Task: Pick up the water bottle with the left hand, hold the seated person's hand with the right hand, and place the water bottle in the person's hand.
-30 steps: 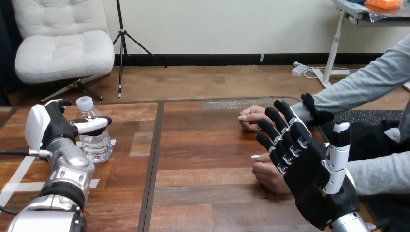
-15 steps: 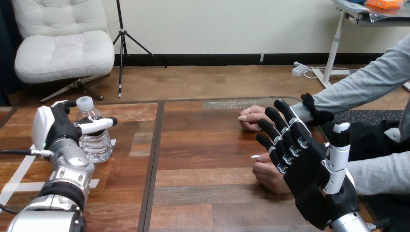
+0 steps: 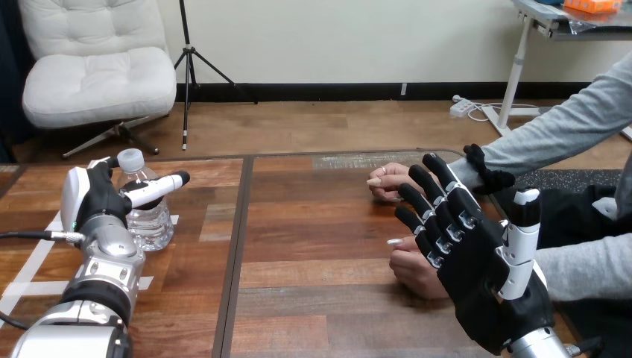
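Note:
A clear water bottle (image 3: 149,220) with a white cap stands upright on the wooden table (image 3: 320,246) at the left. My left hand (image 3: 93,200) is right beside it, on its left. The thumb (image 3: 158,186) reaches straight across the bottle's front below the cap, and the fingers are behind it; the hand is open. At the right, my right hand (image 3: 488,280) is raised with straight, spread fingers, open. It stands over the wrist of the person's nearer hand (image 3: 412,270), which rests on the table. I cannot tell if they touch. The person's farther hand (image 3: 389,182) lies beyond it.
White tape strips (image 3: 30,270) mark the table at the left, around the bottle's spot. A dark seam (image 3: 237,246) runs down the table between the bottle and the person's hands. The person's grey sleeves (image 3: 566,130) come in from the right.
My left hand has shifted right, closer to the bottle, and its thumb now reaches further across the bottle's front. My right hand and the person's hands have not moved.

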{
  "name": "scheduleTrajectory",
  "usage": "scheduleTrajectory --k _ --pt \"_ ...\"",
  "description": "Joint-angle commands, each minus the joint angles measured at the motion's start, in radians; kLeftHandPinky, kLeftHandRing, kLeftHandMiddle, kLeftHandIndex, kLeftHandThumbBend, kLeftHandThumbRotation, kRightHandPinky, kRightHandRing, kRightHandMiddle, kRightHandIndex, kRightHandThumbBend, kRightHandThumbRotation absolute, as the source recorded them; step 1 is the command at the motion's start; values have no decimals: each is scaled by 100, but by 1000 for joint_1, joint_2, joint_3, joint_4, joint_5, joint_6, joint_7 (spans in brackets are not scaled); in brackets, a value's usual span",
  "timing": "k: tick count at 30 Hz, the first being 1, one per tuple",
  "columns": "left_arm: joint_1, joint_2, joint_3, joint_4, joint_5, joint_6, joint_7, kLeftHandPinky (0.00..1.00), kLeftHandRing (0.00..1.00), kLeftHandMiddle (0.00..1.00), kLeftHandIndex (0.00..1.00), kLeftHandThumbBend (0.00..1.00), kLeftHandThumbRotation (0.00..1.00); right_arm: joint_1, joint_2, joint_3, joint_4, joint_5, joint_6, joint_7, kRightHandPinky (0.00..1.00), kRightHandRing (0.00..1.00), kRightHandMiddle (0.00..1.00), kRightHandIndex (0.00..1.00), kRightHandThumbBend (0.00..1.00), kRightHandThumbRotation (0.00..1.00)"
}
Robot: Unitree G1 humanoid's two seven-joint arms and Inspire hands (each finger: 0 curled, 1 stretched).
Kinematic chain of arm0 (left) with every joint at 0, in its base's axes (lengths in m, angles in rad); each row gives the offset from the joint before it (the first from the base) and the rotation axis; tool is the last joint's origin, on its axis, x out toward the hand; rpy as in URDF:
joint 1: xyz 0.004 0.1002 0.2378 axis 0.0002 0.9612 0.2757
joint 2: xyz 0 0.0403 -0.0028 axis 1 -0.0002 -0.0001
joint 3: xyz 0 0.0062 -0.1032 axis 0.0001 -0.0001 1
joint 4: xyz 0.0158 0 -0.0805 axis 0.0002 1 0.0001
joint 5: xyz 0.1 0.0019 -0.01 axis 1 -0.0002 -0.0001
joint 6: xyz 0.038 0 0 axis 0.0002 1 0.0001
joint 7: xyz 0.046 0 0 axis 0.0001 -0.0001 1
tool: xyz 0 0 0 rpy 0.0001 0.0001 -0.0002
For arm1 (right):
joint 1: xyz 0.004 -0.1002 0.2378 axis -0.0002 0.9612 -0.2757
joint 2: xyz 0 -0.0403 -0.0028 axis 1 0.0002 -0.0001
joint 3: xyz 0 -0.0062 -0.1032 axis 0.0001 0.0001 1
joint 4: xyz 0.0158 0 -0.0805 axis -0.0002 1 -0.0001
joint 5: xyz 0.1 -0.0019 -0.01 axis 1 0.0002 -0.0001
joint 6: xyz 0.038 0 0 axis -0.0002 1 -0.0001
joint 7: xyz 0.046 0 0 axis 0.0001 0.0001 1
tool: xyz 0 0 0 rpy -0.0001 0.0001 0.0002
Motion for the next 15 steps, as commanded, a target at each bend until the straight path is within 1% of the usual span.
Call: scheduleTrajectory --k 1,11,15 --pt "-83 21 5 -5 0 -8 -17 92 94 92 88 100 35 -42 5 -4 -64 20 -17 6 100 100 100 100 95 100" --pt "-96 27 -4 -5 9 21 -50 94 95 94 91 100 41 -47 2 -5 -63 26 -16 11 100 100 100 100 97 100" --pt "-100 28 -1 -7 6 26 -59 94 95 95 92 100 40 -47 2 -4 -66 26 -17 10 100 100 100 100 98 100"
